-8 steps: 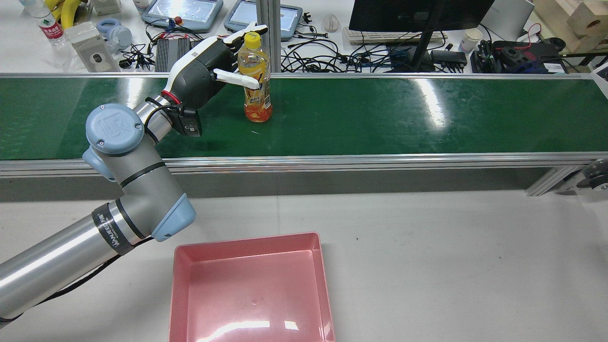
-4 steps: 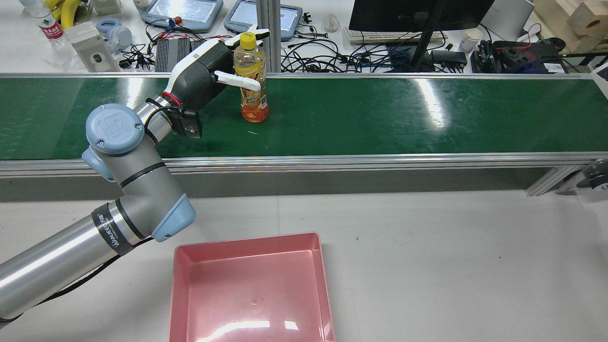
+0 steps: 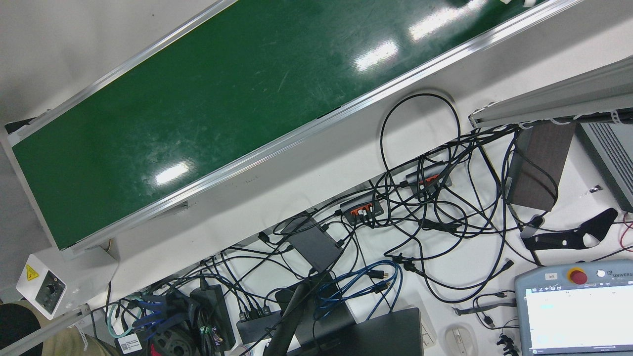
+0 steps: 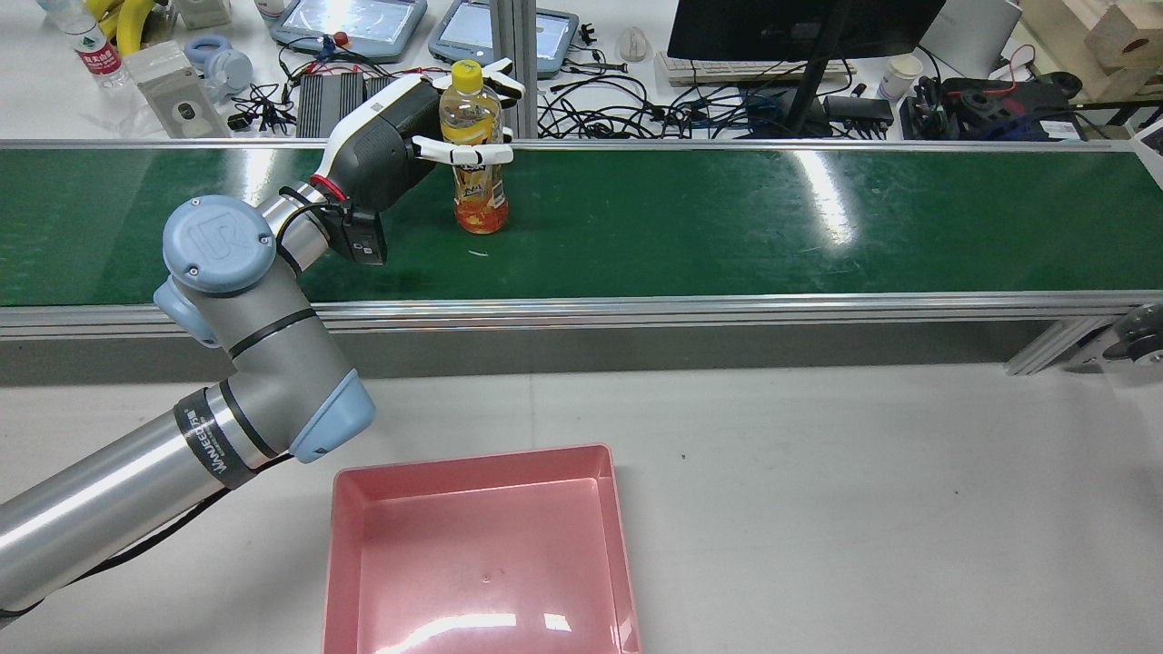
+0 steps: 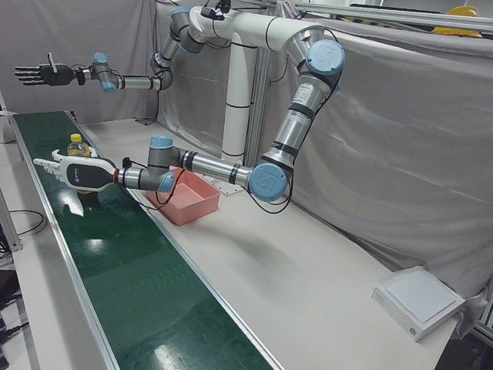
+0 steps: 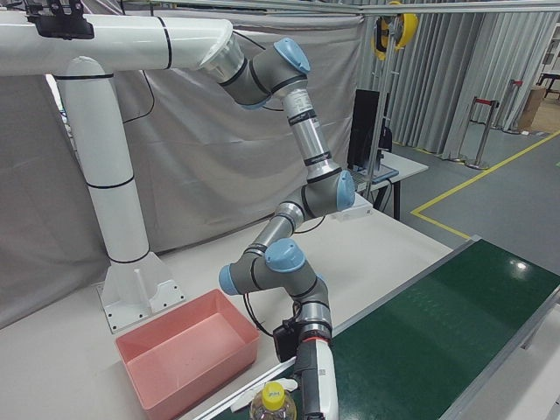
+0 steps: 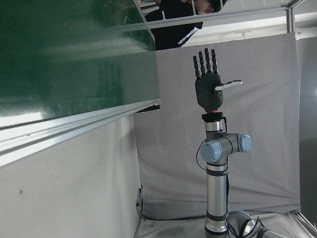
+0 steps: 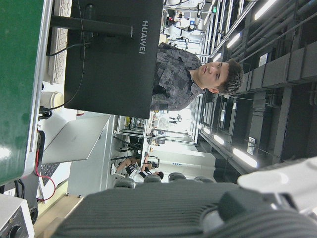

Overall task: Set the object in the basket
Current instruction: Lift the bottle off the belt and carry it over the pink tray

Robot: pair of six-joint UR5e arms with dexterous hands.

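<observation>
Pink basket nearest camera in rear view, well short of fingers, nothing in it. Beyond it, green belt. Left hand out over belt, white fingers wrapped round upper body of orange drink bottle; bottle upright between them, yellow cap above fingers, base at belt. Far off, right hand raised high, well apart from belt, fingers spread, holding nothing.
</observation>
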